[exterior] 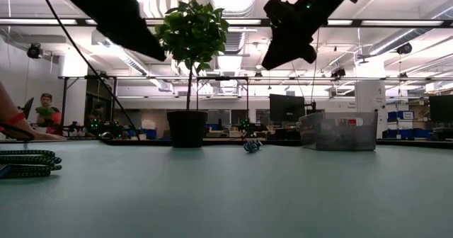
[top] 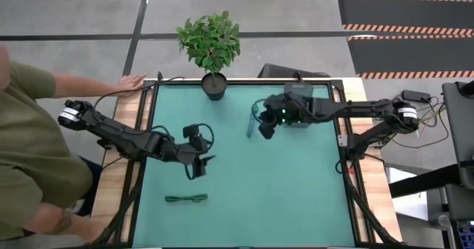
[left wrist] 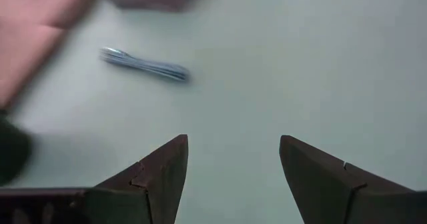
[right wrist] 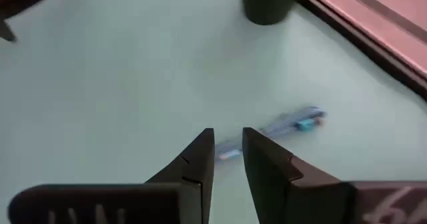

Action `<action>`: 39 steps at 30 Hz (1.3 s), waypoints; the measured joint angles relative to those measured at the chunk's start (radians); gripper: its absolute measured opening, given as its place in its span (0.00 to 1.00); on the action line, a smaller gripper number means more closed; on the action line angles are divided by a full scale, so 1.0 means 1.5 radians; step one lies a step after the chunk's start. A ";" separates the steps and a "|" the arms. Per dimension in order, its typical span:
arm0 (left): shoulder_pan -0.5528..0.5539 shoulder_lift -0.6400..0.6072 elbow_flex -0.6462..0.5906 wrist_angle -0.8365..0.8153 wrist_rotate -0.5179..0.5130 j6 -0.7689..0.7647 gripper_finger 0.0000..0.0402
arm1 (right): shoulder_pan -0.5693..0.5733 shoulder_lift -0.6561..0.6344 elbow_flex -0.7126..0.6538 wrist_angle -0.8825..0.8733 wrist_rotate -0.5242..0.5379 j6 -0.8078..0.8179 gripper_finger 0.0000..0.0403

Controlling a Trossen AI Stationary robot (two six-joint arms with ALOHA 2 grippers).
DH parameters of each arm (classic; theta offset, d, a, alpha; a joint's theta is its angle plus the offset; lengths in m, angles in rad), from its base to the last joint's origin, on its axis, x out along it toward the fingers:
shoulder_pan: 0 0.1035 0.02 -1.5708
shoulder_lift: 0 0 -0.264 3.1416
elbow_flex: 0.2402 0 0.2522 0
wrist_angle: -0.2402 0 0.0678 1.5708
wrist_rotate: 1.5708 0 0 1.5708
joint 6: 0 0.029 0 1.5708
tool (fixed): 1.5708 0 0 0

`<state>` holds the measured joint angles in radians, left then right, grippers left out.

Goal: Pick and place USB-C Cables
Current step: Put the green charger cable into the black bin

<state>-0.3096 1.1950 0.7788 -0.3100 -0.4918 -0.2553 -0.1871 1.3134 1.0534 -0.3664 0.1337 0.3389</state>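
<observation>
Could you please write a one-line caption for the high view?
Two arms over the mat: left gripper near a green cable, right gripper by a teal cable.

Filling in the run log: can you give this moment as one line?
left gripper: open, above mat | right gripper: nearly closed, empty, above teal cable | green cable: untouched

The table (top: 296,197) has a teal-green mat bordered by wooden side strips. A potted plant (top: 213,84) stands at the mat's far edge, near the middle. A clear bin (exterior: 338,130) sits on the far right part of the mat. A teal cable (top: 250,125) lies on the mat between the plant and the bin. A green cable (top: 186,198) lies on the near left part of the mat, well apart from the teal cable.
</observation>
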 joint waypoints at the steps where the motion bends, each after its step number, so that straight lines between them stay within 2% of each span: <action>1: 0.000 0.000 0.000 -0.006 0.036 -0.001 0.55 | 0.009 -0.002 -0.016 0.028 0.000 0.000 0.16; 4: -0.013 0.000 0.000 -0.022 0.141 -0.025 0.55 | 0.030 -0.006 -0.061 0.106 -0.001 0.000 0.16; 9: -0.058 0.000 0.000 -0.070 0.202 -0.128 0.55 | 0.060 -0.006 -0.112 0.212 0.000 -0.001 0.16; 16: -0.163 0.035 0.003 -0.097 0.197 -0.258 0.55 | 0.098 -0.006 -0.162 0.311 0.000 0.000 0.16; 19: -0.188 0.086 0.019 -0.099 0.197 -0.280 0.55 | 0.110 -0.006 -0.171 0.331 0.000 0.000 0.16; 22: -0.209 0.135 0.037 -0.106 0.235 -0.281 0.55 | 0.121 -0.004 -0.175 0.340 0.000 0.000 0.16; 25: -0.223 0.157 0.041 -0.130 0.258 -0.281 0.55 | 0.127 -0.002 -0.175 0.338 0.000 -0.001 0.16; 39: -0.241 0.231 0.016 -0.143 0.277 -0.297 0.55 | 0.131 -0.002 -0.175 0.333 0.000 0.001 0.16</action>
<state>-0.6707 1.5421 0.8034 -0.5249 -0.0767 -0.7010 0.0090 1.3098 0.7906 0.1337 0.1329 0.3397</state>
